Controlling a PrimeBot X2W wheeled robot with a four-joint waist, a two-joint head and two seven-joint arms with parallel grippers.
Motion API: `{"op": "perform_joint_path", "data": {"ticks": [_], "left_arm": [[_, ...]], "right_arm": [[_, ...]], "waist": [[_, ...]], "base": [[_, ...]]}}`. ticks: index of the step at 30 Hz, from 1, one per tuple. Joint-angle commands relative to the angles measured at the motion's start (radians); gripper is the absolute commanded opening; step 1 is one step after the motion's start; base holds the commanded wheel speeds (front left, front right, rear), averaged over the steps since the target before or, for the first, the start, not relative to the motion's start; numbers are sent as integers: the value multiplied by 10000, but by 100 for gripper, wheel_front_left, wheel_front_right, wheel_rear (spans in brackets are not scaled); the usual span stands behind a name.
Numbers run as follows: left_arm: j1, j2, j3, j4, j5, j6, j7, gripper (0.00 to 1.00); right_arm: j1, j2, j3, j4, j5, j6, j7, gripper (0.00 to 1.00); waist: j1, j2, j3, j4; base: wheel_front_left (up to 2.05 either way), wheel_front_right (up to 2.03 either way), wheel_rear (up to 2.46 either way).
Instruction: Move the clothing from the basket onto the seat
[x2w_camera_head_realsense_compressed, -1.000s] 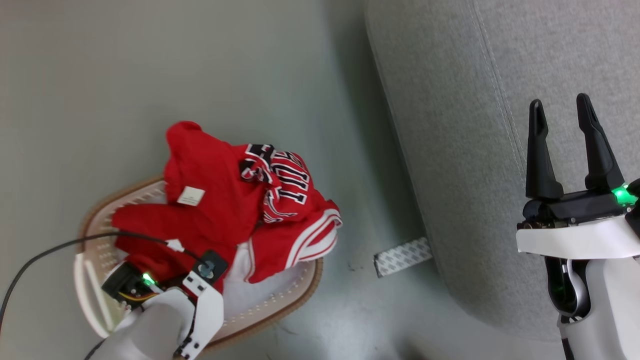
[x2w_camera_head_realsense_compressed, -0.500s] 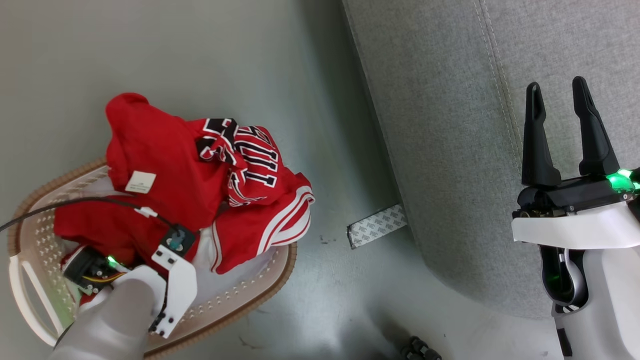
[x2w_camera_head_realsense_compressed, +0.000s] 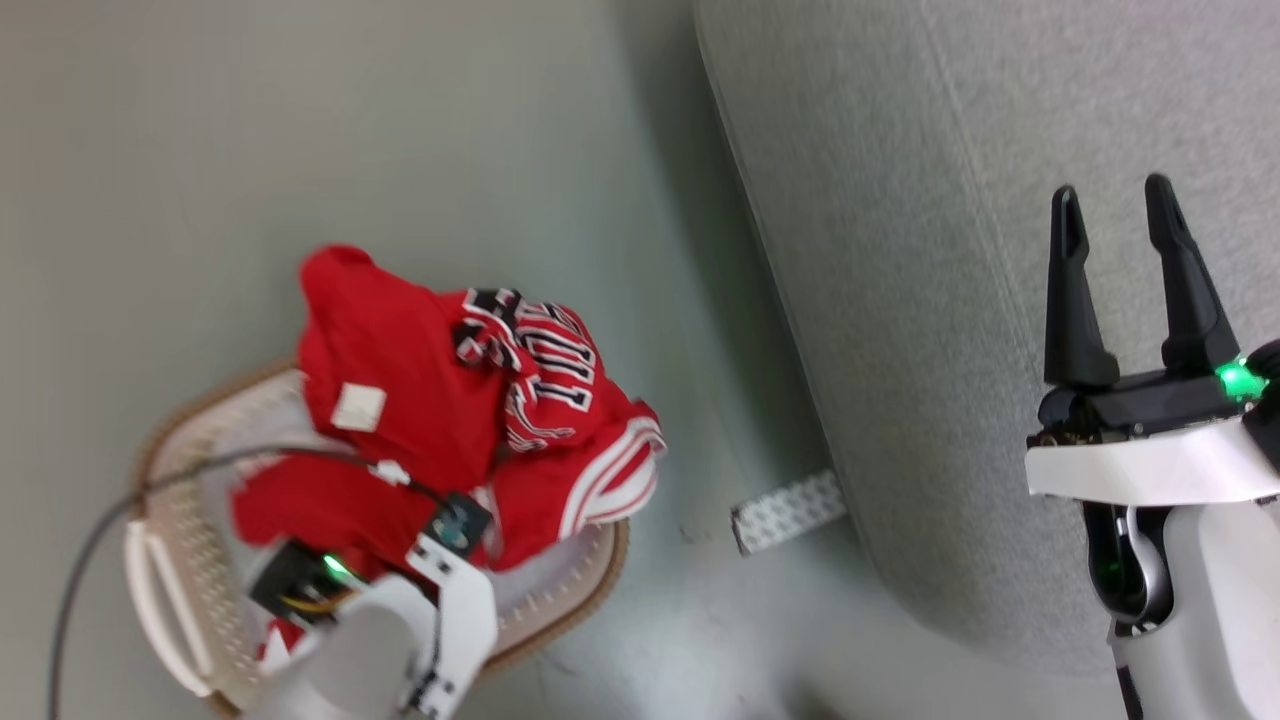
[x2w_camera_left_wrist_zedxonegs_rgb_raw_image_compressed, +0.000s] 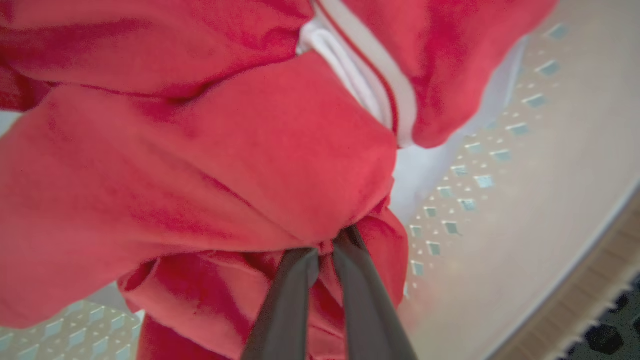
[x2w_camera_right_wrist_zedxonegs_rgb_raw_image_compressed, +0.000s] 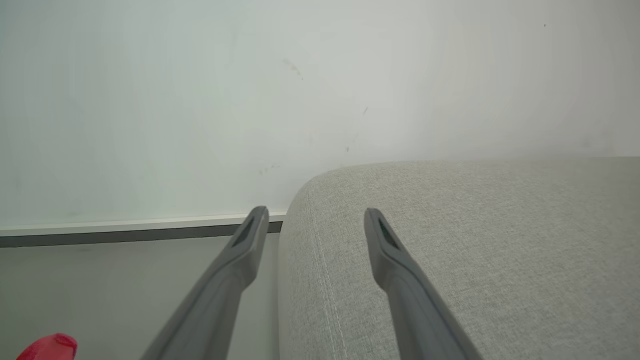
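From the head, we saw the clothes heaped in the basket, beside the seat. At the left wrist, our left gripper pinched a fold of them. They looked soft, light and floppy, best grabbed by a bunch. At the right wrist, our right gripper gaped empty.

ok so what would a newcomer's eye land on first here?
The bright red clothing heaped in the white basket at lower left of the head view, spilling past its rim. In the left wrist view the left end effector is shut on a fold of that red fabric. At right, the right end effector stands open and empty, seen against the grey seat.
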Motion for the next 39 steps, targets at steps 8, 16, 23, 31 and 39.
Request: {"op": "perform_joint_path", "data": {"ticks": [8,16,23,31,39], "left_arm": [[1359,-647,411,-202,-1047,124,-1541,0],[2030,-685,738,-572,-1924,-179,-3449,0],[2392,-703,1107,-1567,-2725,-258,-4011,0],[2666,-692,1587,-4757,-3627,-328,-4019,0],[2346,-508,1895,-7146,-4090,-356,-3966,0]], "right_arm": [[729,-299,24,269,-567,-21,7,100],[1587,-668,43,517,-622,-21,7,100],[2377,-657,80,709,-586,-21,7,100],[3013,-683,477,844,-532,-21,7,100],[3115,-625,1059,767,-444,-21,7,100]], "waist": [[0,0,-3296,1726],[0,0,-5033,2766],[0,0,-6142,3398],[0,0,-6982,3951],[0,0,-7341,4015]], "base": [[0,0,0],[0,0,0],[0,0,0],[0,0,0],[0,0,0]]}}
